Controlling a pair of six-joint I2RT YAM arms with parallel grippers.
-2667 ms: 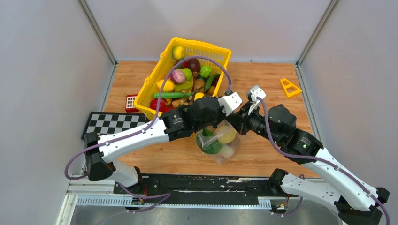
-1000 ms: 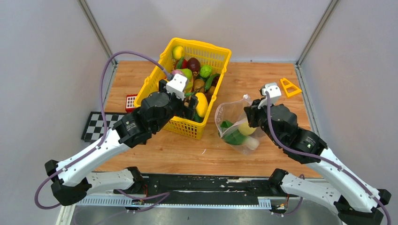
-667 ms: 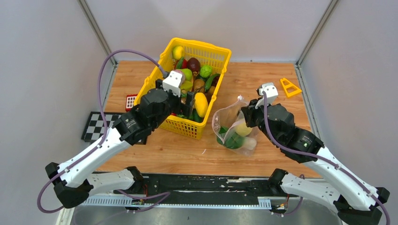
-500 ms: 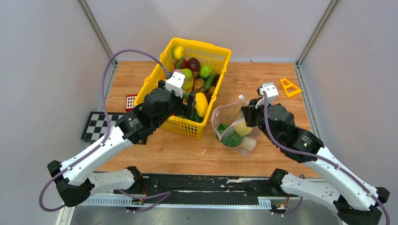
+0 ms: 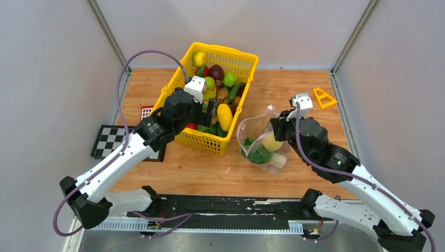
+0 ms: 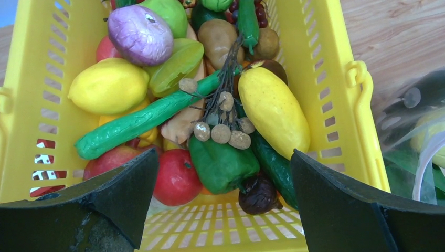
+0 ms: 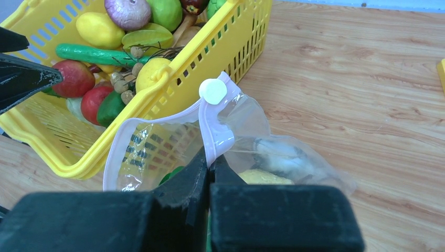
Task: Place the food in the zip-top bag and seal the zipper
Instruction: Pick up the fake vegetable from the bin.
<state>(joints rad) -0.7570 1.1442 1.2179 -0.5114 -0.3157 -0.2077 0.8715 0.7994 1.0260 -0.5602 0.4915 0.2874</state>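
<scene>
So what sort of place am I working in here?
Probably a robot lab test cell: plain grey panel walls box in a wooden tabletop, a black-and-white checkerboard card lies beside it, and the yellow plastic lattice basket holds glossy toy produce.

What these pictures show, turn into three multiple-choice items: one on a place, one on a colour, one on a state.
1. The zip-top bag lies:
A. in the basket
B. on the table, right of the basket
C. under the basket

2. The basket is:
A. red
B. blue
C. yellow

3. The right gripper is:
A. open, clear of the bag
B. shut on the bag's pink zipper edge
C. shut on the basket's rim

Answers:
1 B: the top view shows it on the wood beside the basket.
2 C: its lattice walls are yellow in every view.
3 B: the right wrist view shows the fingers closed on the pink strip.
</scene>
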